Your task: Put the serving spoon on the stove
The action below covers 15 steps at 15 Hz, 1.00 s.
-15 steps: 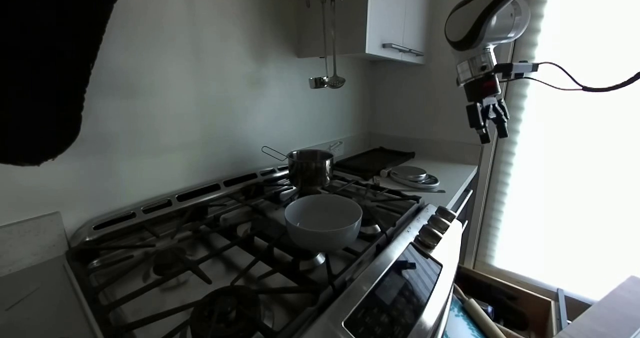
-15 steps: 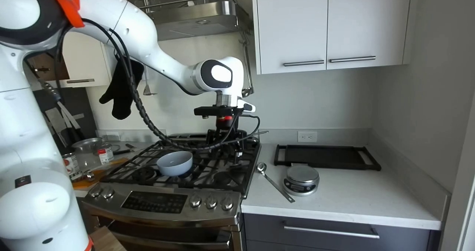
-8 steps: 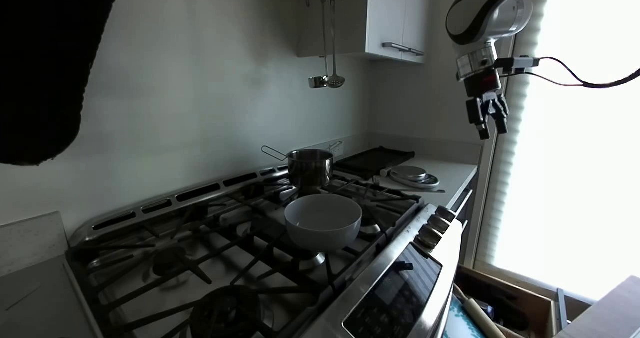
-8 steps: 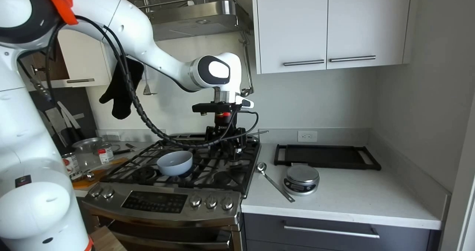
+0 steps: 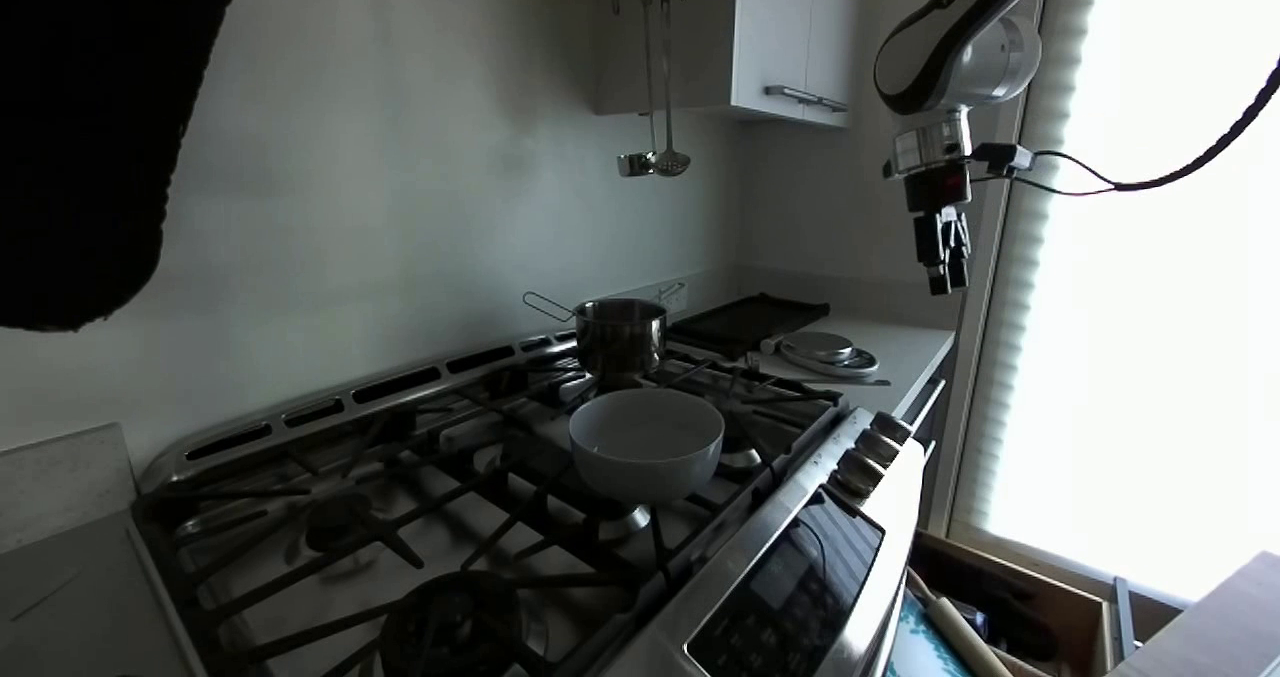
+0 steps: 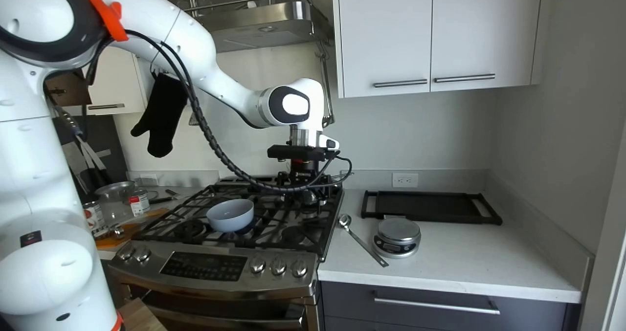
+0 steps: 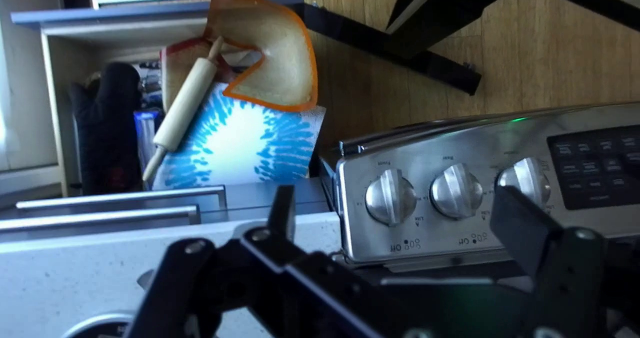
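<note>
The serving spoon (image 6: pixel 364 244) is a metal spoon lying on the white counter, just right of the stove, its handle toward the front edge. Its handle (image 5: pixel 850 382) also shows in an exterior view. The stove (image 6: pixel 195 281) has black grates and a steel front; it also shows in an exterior view (image 5: pixel 650 647) and the wrist view (image 7: pixel 360 243). My gripper (image 5: pixel 948 285) hangs in the air, higher than the spoon and apart from it, and shows before the stove's right side (image 6: pixel 305 201). In the wrist view my gripper (image 7: pixel 400 203) is open, with nothing between its fingers.
A white bowl (image 5: pixel 645 457) and a steel pot (image 5: pixel 620 342) stand on the grates. A kitchen scale (image 6: pixel 398 233) is right of the spoon, with a black griddle tray (image 6: pixel 420 206) behind. An open drawer holds a rolling pin (image 7: pixel 185 103). Ladles (image 5: pixel 670 162) hang at the wall.
My gripper has shifted and turned slightly. It is lower than half a second ago, and farther left or right depending on the exterior view. The spoon, bowl, pot and scale have not moved.
</note>
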Available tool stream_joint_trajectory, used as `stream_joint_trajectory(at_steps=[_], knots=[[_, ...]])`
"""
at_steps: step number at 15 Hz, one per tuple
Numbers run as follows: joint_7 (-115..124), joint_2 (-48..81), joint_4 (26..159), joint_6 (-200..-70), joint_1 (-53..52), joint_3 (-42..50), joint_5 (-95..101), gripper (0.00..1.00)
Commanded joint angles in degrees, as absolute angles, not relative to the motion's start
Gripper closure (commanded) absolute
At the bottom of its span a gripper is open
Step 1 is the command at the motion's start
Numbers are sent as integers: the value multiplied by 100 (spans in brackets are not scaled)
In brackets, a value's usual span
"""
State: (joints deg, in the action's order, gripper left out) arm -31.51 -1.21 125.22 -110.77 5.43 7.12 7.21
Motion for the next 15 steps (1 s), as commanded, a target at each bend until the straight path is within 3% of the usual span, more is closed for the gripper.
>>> stream_joint_trajectory(at_steps=[1, 10, 15], knots=[[-4393, 574, 12195, -11642, 587, 682, 131, 0], [-6395, 1799, 11285, -12977, 778, 167, -1089, 0], [-6064, 1567, 11513, -12820, 714, 158, -849, 0]])
